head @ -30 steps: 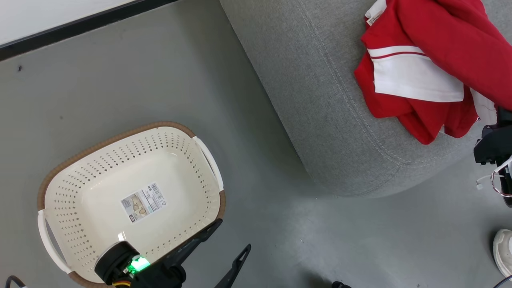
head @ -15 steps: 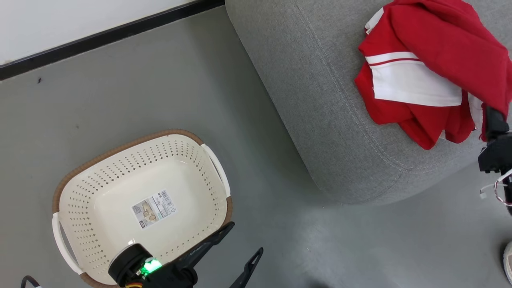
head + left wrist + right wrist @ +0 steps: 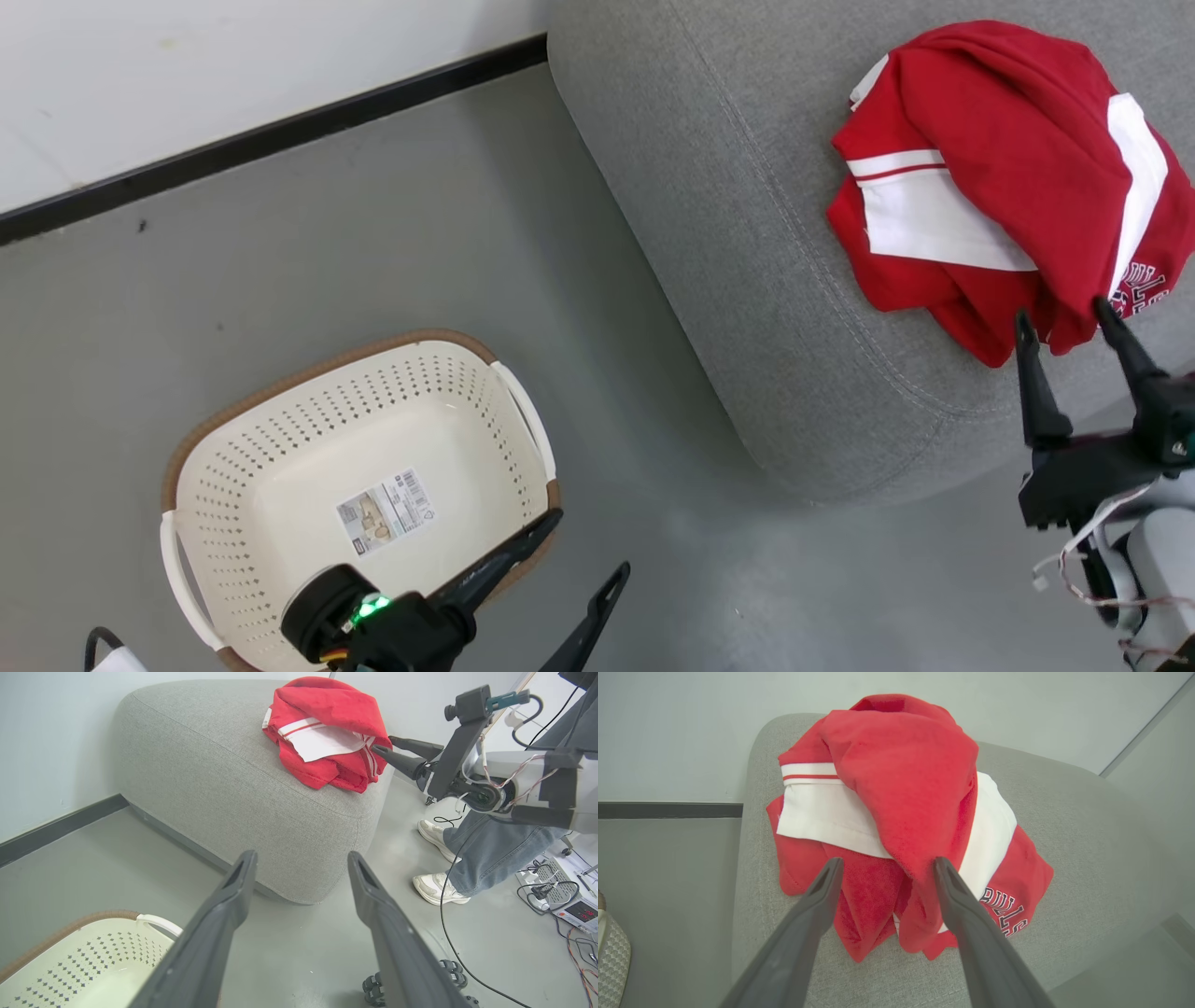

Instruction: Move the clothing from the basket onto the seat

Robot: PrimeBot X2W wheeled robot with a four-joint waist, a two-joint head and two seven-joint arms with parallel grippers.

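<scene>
Nearest, the left tool (image 3: 590, 541) hangs wide open and empty over the cream-white oval perforated plastic laundry basket (image 3: 308, 420), bare inside but for its label sticker (image 3: 385, 509). Farther out, the right tool (image 3: 1062, 313), clamped a second ago, has just sprung fully open and gripping nothing, its fingers either side of a hanging fold. The bright red white-striped fabric sports clothing (image 3: 990, 168) lies heaped on the large light grey upholstered seat cushion (image 3: 747, 187). The transfer looks incomplete.
</scene>
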